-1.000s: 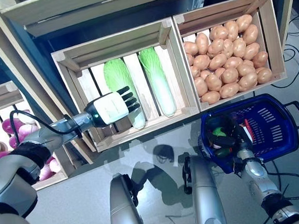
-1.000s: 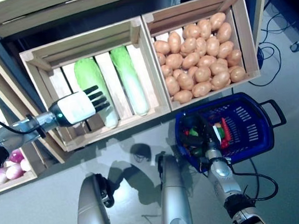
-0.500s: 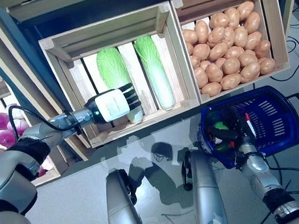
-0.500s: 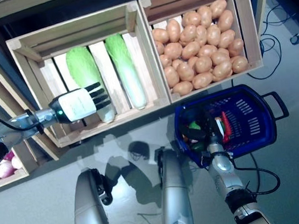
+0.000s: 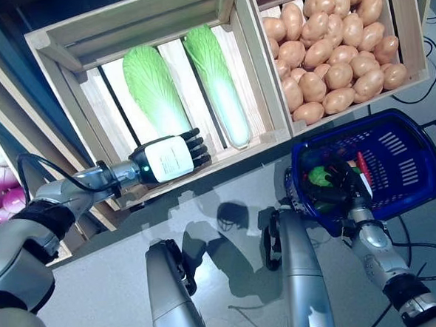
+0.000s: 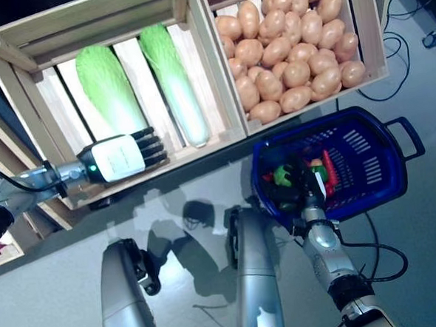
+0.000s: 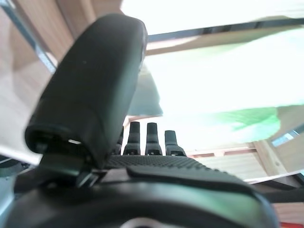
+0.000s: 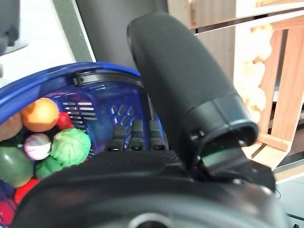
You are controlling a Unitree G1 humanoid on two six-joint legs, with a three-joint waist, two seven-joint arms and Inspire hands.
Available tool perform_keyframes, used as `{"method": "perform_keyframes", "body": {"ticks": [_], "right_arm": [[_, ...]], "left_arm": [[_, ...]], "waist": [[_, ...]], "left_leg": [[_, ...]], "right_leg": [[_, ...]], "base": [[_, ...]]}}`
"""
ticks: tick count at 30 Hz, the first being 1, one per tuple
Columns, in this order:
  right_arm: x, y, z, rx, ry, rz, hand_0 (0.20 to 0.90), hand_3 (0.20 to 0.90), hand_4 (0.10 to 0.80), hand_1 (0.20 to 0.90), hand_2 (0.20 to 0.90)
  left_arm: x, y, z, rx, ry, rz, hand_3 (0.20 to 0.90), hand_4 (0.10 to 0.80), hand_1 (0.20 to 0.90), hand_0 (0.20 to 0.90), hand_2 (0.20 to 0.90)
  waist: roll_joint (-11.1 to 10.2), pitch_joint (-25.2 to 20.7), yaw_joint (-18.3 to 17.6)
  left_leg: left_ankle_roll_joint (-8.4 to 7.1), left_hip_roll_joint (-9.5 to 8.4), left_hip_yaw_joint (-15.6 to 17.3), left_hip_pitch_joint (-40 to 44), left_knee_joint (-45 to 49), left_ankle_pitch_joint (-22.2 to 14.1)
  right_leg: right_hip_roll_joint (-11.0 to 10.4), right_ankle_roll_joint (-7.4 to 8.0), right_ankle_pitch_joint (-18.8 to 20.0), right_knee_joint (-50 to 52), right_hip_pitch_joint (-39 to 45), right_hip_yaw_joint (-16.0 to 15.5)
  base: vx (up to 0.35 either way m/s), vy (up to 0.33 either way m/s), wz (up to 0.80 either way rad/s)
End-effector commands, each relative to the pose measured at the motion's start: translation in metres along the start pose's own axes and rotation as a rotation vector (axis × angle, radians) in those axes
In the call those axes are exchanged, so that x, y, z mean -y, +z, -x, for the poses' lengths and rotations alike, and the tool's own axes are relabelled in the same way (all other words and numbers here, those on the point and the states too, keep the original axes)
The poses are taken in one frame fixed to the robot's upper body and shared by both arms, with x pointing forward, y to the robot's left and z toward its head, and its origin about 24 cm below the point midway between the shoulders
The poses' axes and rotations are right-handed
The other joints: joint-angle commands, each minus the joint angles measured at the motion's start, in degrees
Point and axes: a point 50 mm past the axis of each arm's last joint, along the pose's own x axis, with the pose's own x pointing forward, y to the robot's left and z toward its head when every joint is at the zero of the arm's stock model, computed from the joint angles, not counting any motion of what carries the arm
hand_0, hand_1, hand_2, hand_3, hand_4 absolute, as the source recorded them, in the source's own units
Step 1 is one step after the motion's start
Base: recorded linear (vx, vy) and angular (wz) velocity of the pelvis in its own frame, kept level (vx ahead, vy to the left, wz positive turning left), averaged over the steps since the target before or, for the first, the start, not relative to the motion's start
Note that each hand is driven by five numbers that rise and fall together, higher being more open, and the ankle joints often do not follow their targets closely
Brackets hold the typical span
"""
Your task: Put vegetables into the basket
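The left hand is stretched out at the front lip of the wooden crate with the two napa cabbages in it. Its fingers look straight and relaxed, and nothing is gripped. The left cabbage lies right past the fingertips, stem end pretty much at them, though I can't tell if there's actual contact. The second cabbage lies just beyond that one, on the side toward the potatoes. In the left wrist view it's mostly pale green leaf past the fingers, plus the crate slats.

The right hand is down at the blue basket, with its fingers open, so it hasn't got hold of the basket. The right wrist view shows the thumb standing up big in front and the fingers open over the blue plastic. Inside the basket, just past that hand, sits a small pile: something green and leafy, an orange one, a red pepper-looking thing. The crate of potatoes is further out beyond the basket.
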Motion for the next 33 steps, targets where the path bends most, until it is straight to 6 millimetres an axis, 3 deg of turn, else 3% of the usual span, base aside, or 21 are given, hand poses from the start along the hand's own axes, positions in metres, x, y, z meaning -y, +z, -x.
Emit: {"method": "perform_keyframes", "body": {"ticks": [1,12,25,26,27,28,33], "right_arm": [[0.01,0.052,-0.008,0.236,-0.043,-0.072,0.9,0.9,0.8,0.9,0.9],[0.011,0.083,-0.008,0.367,0.001,-0.066,0.9,0.9,0.8,0.9,0.9],[0.013,0.111,-0.006,0.472,0.015,-0.039,0.9,0.9,0.8,0.9,0.9],[0.013,0.111,-0.006,0.476,0.009,-0.038,0.9,0.9,0.8,0.9,0.9],[0.013,0.111,-0.006,0.475,0.007,-0.038,0.9,0.9,0.8,0.9,0.9],[0.013,0.111,-0.006,0.473,0.006,-0.041,0.9,0.9,0.8,0.9,0.9],[0.012,0.111,-0.008,0.478,0.011,-0.038,0.9,0.9,0.8,0.9,0.9]], "left_arm": [[-0.027,-0.059,-0.003,-0.17,0.085,-0.106,0.9,0.8,0.9,0.9,0.9],[-0.033,-0.103,0.005,-0.383,-0.038,-0.099,0.9,0.8,0.9,0.9,0.9],[-0.039,-0.139,0.021,-0.573,-0.131,-0.123,0.9,0.8,0.9,0.9,0.9],[-0.038,-0.14,0.022,-0.593,-0.139,-0.11,0.484,0.522,0.484,0.484,0.484],[-0.037,-0.14,0.023,-0.6,-0.138,-0.104,0.354,0.436,0.354,0.354,0.354],[-0.037,-0.141,0.024,-0.612,-0.139,-0.089,0.3,0.4,0.3,0.3,0.3],[-0.036,-0.14,0.022,-0.611,-0.138,-0.046,0.3,0.4,0.3,0.3,0.3]], "waist": [[0.45,-0.25,-0.1],[-0.04,2.26,-1.05],[-0.62,5.23,-1.93],[-0.6,5.46,-1.96],[-0.6,5.5,-1.97],[-0.6,5.53,-1.96],[-0.47,5.07,-1.75]], "left_leg": [[1.41,0.86,1.92,-1.89,-2.56,-2.47],[1.76,3.31,1.43,-6.8,2.35,-3.26],[2.26,4.09,-0.15,-11.46,6.88,-3.75],[2.44,3.97,-0.21,-11.52,7.1,-3.8],[2.49,3.9,-0.27,-11.54,7.21,-3.82],[2.64,3.86,-0.33,-11.52,7.29,-3.83],[3.43,3.57,0.05,-9.69,6.29,-3.67]], "right_leg": [[-3.12,4.29,2.27,-1.57,0.59,-0.13],[-3.12,4.06,1.16,3.77,-4.19,1.32],[-3.74,3.65,1.6,7.73,-9.0,3.72],[-3.85,3.53,1.61,7.94,-9.11,3.79],[-3.86,3.49,1.62,8.04,-9.18,3.84],[-3.94,3.4,1.63,8.11,-9.22,3.86],[-4.5,2.9,1.7,6.83,-7.52,3.21]], "base": [[-0.042,-0.021,-0.07],[-0.014,-0.002,-0.05],[-0.007,0.009,0.02],[-0.016,0.01,-0.03],[0.0,0.0,0.0],[0.0,0.0,0.0],[0.0,0.0,0.0]]}}
